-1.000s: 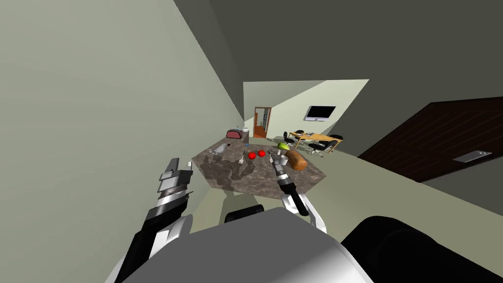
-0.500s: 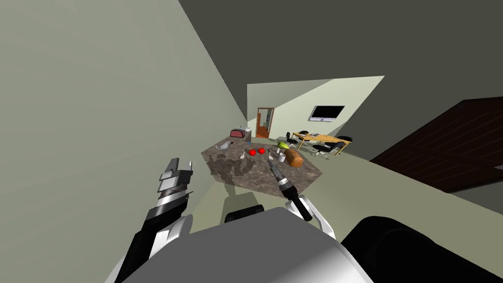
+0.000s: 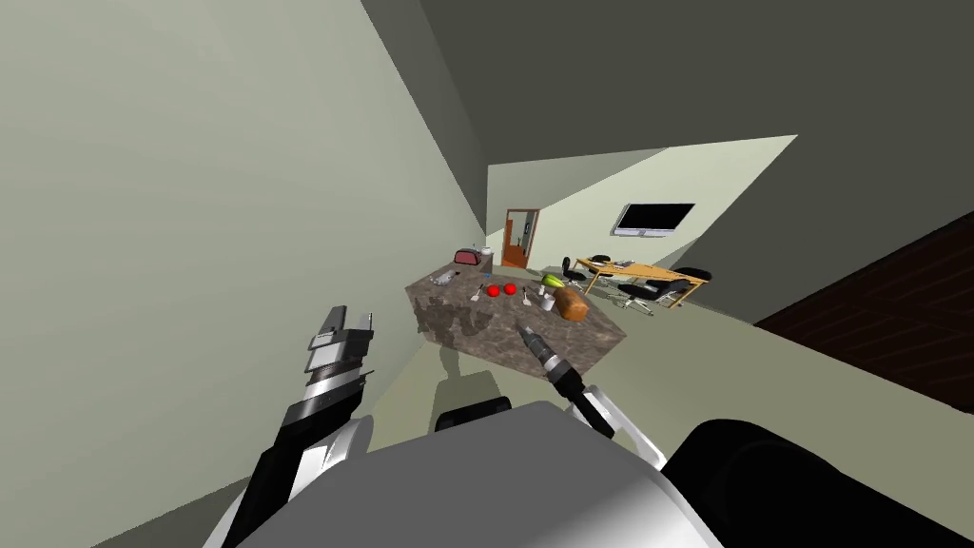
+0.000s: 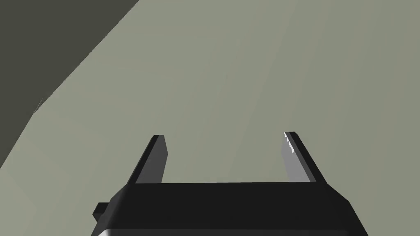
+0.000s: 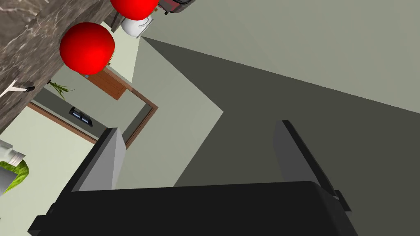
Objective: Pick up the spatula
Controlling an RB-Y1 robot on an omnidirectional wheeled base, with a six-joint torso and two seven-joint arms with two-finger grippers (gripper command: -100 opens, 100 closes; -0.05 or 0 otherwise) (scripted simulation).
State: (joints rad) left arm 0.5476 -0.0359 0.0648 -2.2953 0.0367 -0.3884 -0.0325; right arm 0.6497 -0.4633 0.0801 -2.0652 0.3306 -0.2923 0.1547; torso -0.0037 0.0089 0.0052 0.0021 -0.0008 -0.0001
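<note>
- Left gripper: jaws spread wide, empty, touching nothing.
- Right gripper: jaws spread wide, empty; red ball on mottled counter beyond its tips.

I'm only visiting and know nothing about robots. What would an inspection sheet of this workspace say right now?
Surface: brown marbled counter, ahead of the robot.
Job's things: spatula, probably the small white-bladed utensil lying to the robot's left of the red balls; untouched.
Clutter: red balls, brown loaf, green item, white cup, red appliance, second small utensil.
Grippers: left gripper open, held up near a wall; right gripper open, over the counter's near edge.
Cables: nothing seen.
Surroundings: wooden table, wall screen, brown door.
</note>
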